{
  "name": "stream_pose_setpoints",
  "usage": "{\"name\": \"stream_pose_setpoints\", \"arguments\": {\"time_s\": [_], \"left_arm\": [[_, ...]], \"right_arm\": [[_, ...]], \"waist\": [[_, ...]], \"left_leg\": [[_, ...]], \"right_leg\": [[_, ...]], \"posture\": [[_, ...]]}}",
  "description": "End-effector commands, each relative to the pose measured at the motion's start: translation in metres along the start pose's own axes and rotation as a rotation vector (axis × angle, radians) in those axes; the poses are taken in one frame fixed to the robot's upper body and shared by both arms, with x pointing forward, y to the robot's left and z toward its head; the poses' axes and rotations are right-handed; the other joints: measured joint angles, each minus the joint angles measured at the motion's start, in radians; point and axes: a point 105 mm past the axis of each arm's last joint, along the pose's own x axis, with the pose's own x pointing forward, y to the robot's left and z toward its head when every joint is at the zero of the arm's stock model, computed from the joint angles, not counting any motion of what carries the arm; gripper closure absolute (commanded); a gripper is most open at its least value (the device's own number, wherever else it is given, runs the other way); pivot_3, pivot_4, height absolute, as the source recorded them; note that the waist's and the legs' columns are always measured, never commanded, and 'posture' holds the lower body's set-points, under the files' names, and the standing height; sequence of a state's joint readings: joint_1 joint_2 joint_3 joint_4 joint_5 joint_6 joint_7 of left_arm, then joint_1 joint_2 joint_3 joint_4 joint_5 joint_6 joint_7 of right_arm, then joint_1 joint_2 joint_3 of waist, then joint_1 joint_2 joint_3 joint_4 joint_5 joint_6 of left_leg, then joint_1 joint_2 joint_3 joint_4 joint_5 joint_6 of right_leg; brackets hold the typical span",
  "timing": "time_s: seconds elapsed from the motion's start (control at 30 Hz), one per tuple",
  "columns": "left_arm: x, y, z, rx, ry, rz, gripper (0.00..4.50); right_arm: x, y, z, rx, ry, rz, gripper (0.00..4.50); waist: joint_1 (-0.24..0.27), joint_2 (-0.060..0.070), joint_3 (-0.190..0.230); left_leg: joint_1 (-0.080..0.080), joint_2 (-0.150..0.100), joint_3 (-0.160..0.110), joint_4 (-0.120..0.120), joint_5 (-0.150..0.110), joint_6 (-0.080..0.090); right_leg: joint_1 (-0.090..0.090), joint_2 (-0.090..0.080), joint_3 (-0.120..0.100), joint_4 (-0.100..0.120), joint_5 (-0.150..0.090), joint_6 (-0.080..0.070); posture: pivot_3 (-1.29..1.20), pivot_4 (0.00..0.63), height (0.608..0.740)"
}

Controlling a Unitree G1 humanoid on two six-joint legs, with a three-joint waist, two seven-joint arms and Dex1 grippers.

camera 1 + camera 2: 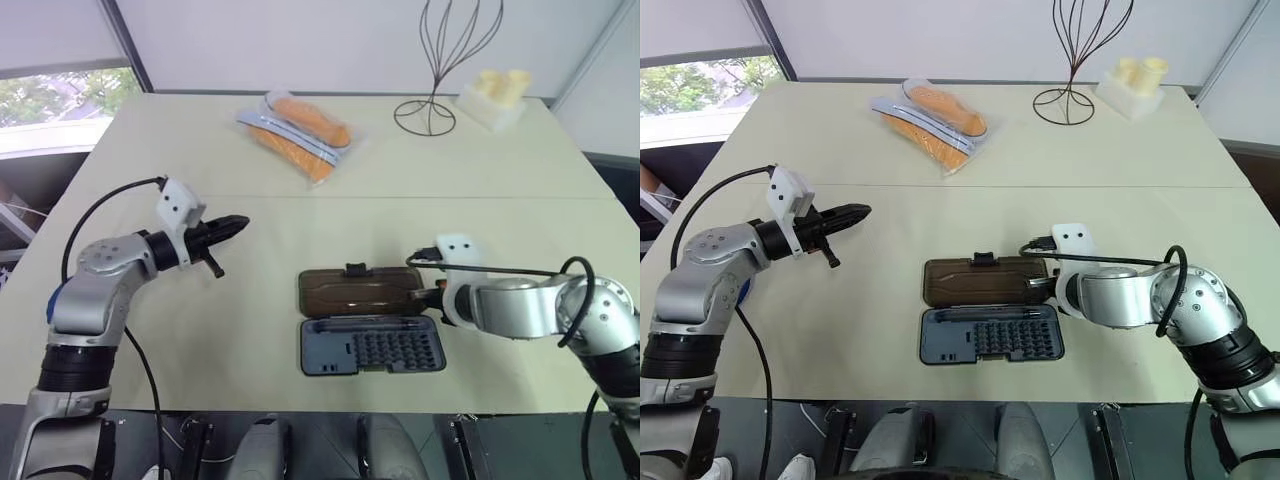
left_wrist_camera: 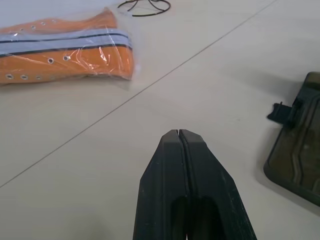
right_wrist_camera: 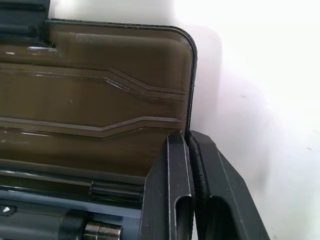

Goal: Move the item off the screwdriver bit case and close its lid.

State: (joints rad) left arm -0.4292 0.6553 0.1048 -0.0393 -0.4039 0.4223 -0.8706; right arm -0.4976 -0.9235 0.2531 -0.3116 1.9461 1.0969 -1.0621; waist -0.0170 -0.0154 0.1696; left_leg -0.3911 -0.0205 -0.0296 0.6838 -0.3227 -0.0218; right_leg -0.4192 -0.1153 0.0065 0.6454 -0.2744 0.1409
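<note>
A: Nearest the robot, on the table point(image 1: 560, 150) front edge: screwdriver bit case point(image 1: 372, 347), base flat, rows of bits showing. Nothing lying on it now, so I'd say item-removal step is done.

B: And the lid point(image 1: 358, 289)?

A: Swung fully open, lying flat on the table just behind the base, latch tab at its far edge. Closing step is the one in hand.

B: Right gripper point(image 3: 190, 137)?

A: Fingers pressed together, tips right at the lid's right-hand corner edge. Wrist view puts the edge at the seam btwn them; can't tell if it's pinched or just touched.

B: Left gripper point(image 1: 232, 226)?

A: Also closed, empty, hanging above bare table well left of the case, pointing twd it.

B: Farther back?

A: Clear bag of orange shoes point(image 1: 296, 136), then a wire stand point(image 1: 440, 70) and a pale block point(image 1: 494, 95) at the far edge. All well apart from the case.

B: Next move?

A: Prob. open the right gripper and back it away, lid still open, while the left gripper comes over to the lid's left side. Base may slide; left could steady it.
</note>
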Motion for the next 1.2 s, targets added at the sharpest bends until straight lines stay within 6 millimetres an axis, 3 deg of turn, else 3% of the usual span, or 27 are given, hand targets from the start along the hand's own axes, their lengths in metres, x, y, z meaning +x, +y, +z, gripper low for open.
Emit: {"name": "stream_pose_setpoints", "arguments": {"time_s": [0.03,0.07,0.17,0.23,0.4,0.53,0.67,0.8,0.97,1.2], "left_arm": [[-0.002,0.001,0.012,0.044,-0.032,0.007,4.5],[-0.002,0.001,0.012,0.043,-0.032,0.008,4.5],[-0.003,0.001,0.011,0.041,-0.03,0.009,4.5],[-0.003,0.001,0.011,0.04,-0.029,0.01,4.5],[-0.004,0.0,0.011,0.037,-0.029,0.007,4.5],[-0.004,-0.01,0.017,-0.009,-0.068,-0.051,4.5],[-0.002,-0.032,0.031,-0.072,-0.114,-0.178,4.5],[0.002,-0.064,0.029,-0.107,-0.092,-0.332,4.5],[0.013,-0.097,0.018,-0.138,-0.044,-0.478,4.5],[0.023,-0.134,-0.006,-0.16,0.036,-0.649,4.5]], "right_arm": [[-0.005,0.002,0.005,-0.013,-0.022,0.017,4.44],[-0.004,0.002,0.005,-0.013,-0.019,0.015,4.44],[-0.004,0.0,0.004,-0.015,-0.018,0.008,3.59],[-0.005,-0.001,0.005,-0.017,-0.022,0.005,2.73],[-0.006,-0.003,0.009,-0.026,-0.041,0.001,0.07],[-0.014,0.002,0.029,-0.113,-0.148,0.021,0.02],[-0.025,0.008,0.06,-0.184,-0.304,0.067,0.02],[-0.036,0.012,0.091,-0.206,-0.477,0.127,0.02],[-0.035,0.021,0.102,-0.283,-0.576,0.218,0.02],[-0.02,0.024,0.101,-0.45,-0.587,0.253,0.02]], "waist": [[0.001,0.0,0.0],[0.001,0.0,0.0],[0.001,0.0,0.0],[0.001,0.0,0.0],[0.001,0.0,0.0],[-0.001,0.0,0.0],[0.001,0.0,0.0],[0.001,0.0,0.0],[0.002,0.0,0.0],[0.002,0.0,0.0]], "left_leg": [[0.0,0.0,0.0,0.0,0.0,0.0],[0.0,0.0,0.0,0.0,0.0,0.0],[0.0,0.0,0.0,0.0,0.0,0.0],[0.0,0.0,0.0,0.0,0.0,0.0],[0.0,0.0,0.0,0.0,0.0,0.0],[0.0,0.0,0.0,0.0,0.0,0.0],[0.0,0.0,0.0,0.0,0.0,0.0],[-0.001,0.0,0.0,0.0,0.0,0.0],[-0.001,-0.001,0.0,0.0,0.0,0.0],[-0.001,-0.001,0.0,0.0,0.0,0.0]], "right_leg": [[0.0,0.0,0.0,0.0,0.0,0.0],[0.0,0.0,0.0,0.0,0.0,0.0],[0.0,0.0,0.0,0.0,0.0,0.0],[0.0,0.0,0.0,0.0,0.0,0.0],[0.0,0.0,0.0,0.0,0.0,0.0],[0.0,0.0,0.0,0.0,0.0,0.0],[0.0,0.0,0.0,0.0,0.0,0.0],[0.0,0.0,0.0,-0.001,0.0,0.0],[0.0,0.0,0.0,0.0,0.0,0.0],[-0.001,0.0,0.0,0.0,0.0,0.0]], "posture": [[0.0,0.15,0.74],[0.0,0.15,0.74],[0.0,0.15,0.74],[0.0,0.15,0.74],[0.0,0.15,0.74],[0.0,0.15,0.74],[0.0,0.15,0.74],[0.0,0.15,0.74],[0.0,0.15,0.74],[0.0,0.15,0.74]]}}
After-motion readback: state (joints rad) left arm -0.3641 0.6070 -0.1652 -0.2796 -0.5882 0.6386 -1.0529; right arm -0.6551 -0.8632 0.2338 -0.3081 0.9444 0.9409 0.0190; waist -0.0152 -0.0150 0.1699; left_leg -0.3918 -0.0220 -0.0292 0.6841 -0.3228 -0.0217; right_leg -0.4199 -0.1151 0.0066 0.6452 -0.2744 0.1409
